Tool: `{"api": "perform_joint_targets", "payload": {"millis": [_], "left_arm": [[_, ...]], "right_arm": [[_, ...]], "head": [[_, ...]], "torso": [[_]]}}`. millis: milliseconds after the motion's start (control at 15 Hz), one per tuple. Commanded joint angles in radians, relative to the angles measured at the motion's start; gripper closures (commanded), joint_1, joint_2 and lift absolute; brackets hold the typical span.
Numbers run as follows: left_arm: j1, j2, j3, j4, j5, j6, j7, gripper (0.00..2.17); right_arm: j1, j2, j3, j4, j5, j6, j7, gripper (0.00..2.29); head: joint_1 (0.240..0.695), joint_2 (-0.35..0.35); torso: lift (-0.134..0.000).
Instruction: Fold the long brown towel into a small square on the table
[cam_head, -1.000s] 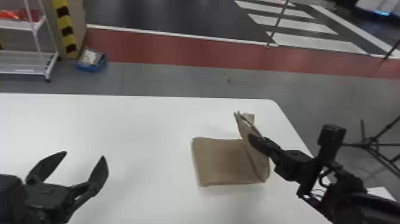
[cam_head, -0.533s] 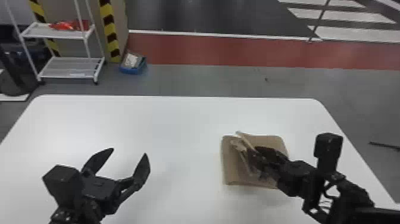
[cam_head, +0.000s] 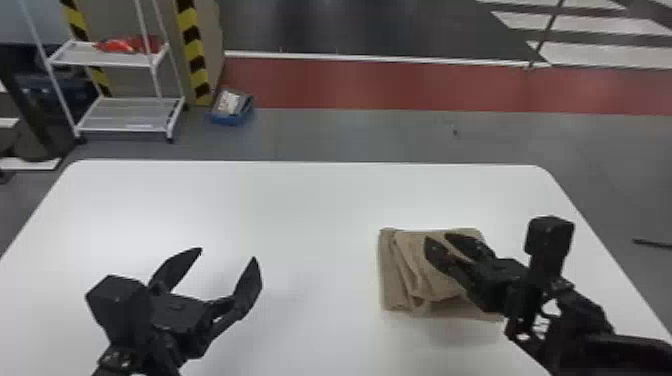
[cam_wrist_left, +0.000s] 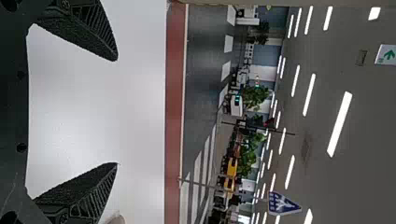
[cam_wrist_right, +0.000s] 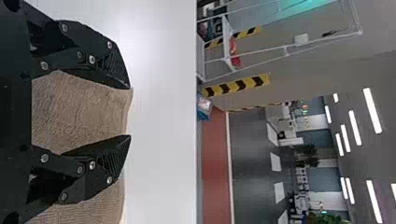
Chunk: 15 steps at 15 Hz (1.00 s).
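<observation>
The brown towel (cam_head: 395, 270) lies in a folded, roughly square bundle on the right half of the white table, its top layer rumpled with loose folds on the left side. Over that top layer is my right gripper (cam_head: 442, 242), fingers parted. In the right wrist view, brown cloth (cam_wrist_right: 84, 109) shows between and beneath the open fingers of the right gripper (cam_wrist_right: 130, 112). My left gripper (cam_head: 227, 254) stands wide open above the table at the left, holding nothing; the left wrist view has the left gripper (cam_wrist_left: 116, 112) over bare white tabletop.
The white table (cam_head: 300, 200) has its far edge across the middle of the head view and its right edge beyond the towel. On the floor behind stand a white shelf rack (cam_head: 125, 115) and a blue box (cam_head: 230, 107).
The right gripper has moved left, laid the raised towel flap over onto the rest, and opened. The head view has swung left; the left gripper stays open.
</observation>
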Motion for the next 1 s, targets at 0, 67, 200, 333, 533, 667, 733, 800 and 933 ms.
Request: {"api": "perform_joint_targets", "payload": {"millis": [0,67,200,333,533,667,733,800,933], "left_arm": [[-0.001,0.002,0.002,0.001,0.000,-0.002,0.000,0.07],[-0.003,0.002,0.004,0.002,0.002,-0.002,0.000,0.07],[-0.007,0.002,0.001,0.004,0.003,-0.002,0.000,0.07],[-0.007,0.002,0.001,0.004,0.003,0.001,0.000,0.07],[-0.006,0.002,0.005,0.004,0.003,-0.002,0.000,0.07],[-0.004,0.002,0.007,0.004,0.003,0.001,0.000,0.07],[-0.004,0.002,0.007,0.004,0.005,-0.002,0.002,0.07],[-0.004,0.002,0.007,0.004,0.005,0.001,0.002,0.07],[-0.006,0.002,0.007,0.004,0.006,-0.002,0.002,0.07]], "right_arm": [[-0.051,0.000,0.054,0.086,0.106,0.037,-0.034,2.12],[-0.064,-0.003,0.068,0.114,0.111,0.034,-0.042,2.12],[-0.092,-0.004,0.114,0.152,0.129,0.028,-0.045,2.12],[-0.092,-0.007,0.180,0.155,0.134,0.009,-0.044,2.12],[-0.069,-0.007,0.275,0.138,0.134,-0.030,-0.030,2.12],[-0.049,-0.010,0.331,0.115,0.146,-0.055,-0.013,2.12],[-0.035,-0.012,0.354,0.106,0.157,-0.061,0.009,2.12],[-0.029,-0.013,0.366,0.092,0.169,-0.073,0.027,2.12],[0.006,-0.013,0.367,0.048,0.172,-0.132,0.053,2.12]], "head": [[0.695,-0.097],[0.695,-0.098],[0.695,-0.092],[0.695,-0.070],[0.695,-0.022],[0.695,0.035],[0.695,0.055],[0.695,0.075],[0.695,0.119]], "torso": [[-0.111],[-0.111],[-0.111],[-0.111],[-0.111],[-0.111],[-0.111],[-0.111],[-0.111]]}}
